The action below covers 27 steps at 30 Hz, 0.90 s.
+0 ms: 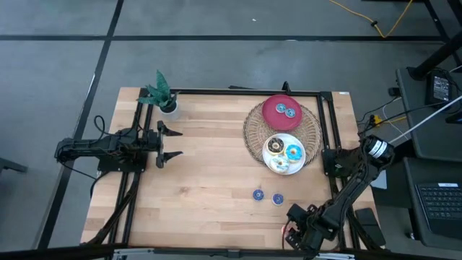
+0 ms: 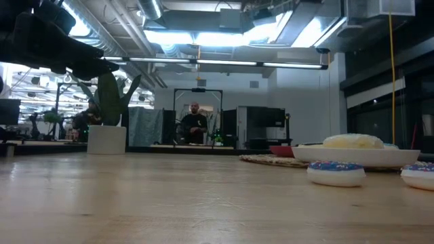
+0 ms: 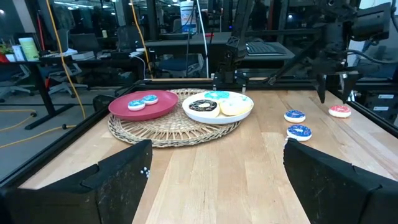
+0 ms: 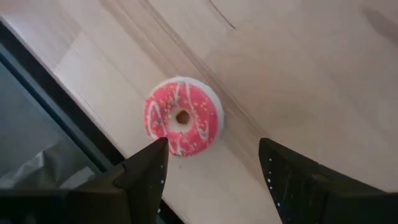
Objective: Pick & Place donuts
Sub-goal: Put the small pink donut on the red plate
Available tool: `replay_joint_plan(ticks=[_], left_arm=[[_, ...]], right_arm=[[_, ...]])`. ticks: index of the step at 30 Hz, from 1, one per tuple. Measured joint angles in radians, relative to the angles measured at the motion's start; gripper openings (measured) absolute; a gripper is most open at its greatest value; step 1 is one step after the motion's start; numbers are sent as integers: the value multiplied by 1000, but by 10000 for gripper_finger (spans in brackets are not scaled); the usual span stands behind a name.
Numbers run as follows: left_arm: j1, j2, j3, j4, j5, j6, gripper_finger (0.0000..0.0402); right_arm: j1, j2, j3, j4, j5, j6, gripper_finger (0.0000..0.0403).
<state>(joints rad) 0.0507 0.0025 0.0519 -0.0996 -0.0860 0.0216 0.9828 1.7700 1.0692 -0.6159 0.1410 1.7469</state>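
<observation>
While three donuts point(image 3: 219, 104) share one plate point(image 3: 193, 114), five lie elsewhere.

A potted plant point(image 1: 162, 94) stands at the desk's point(image 1: 209, 166) far left; a woven mat point(image 1: 254, 133) carries a red plate point(image 1: 278, 119) and white plate point(image 1: 279, 167).

Both arms are matte black, built of jointed segments. The right arm point(image 1: 355, 189) has a round white-and-silver joint cap and black cables trailing alongside. The left arm point(image 1: 101, 149) ends in a black gripper point(image 1: 170, 142) with two flat, wedge-shaped fingers point(image 3: 118, 180).
</observation>
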Motion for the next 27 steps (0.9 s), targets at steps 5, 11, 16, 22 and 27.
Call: replay_joint_plan(ticks=[5, 11, 16, 22, 27], left_arm=[[0, 0, 0, 0, 0, 0, 354], [0, 0, 0, 0, 0, 0, 353], [0, 0, 0, 0, 0, 0, 353], [0, 0, 0, 0, 0, 0, 354], [0, 0, 0, 0, 0, 0, 353]], right_arm=[[-5, 25, 3, 27, 1, -9, 251], [-5, 31, 3, 29, 21, -29, 251], [-16, 39, 3, 34, 25, -51, 251], [-24, 43, 3, 36, 27, -57, 251], [-24, 60, 3, 44, 23, -56, 251]])
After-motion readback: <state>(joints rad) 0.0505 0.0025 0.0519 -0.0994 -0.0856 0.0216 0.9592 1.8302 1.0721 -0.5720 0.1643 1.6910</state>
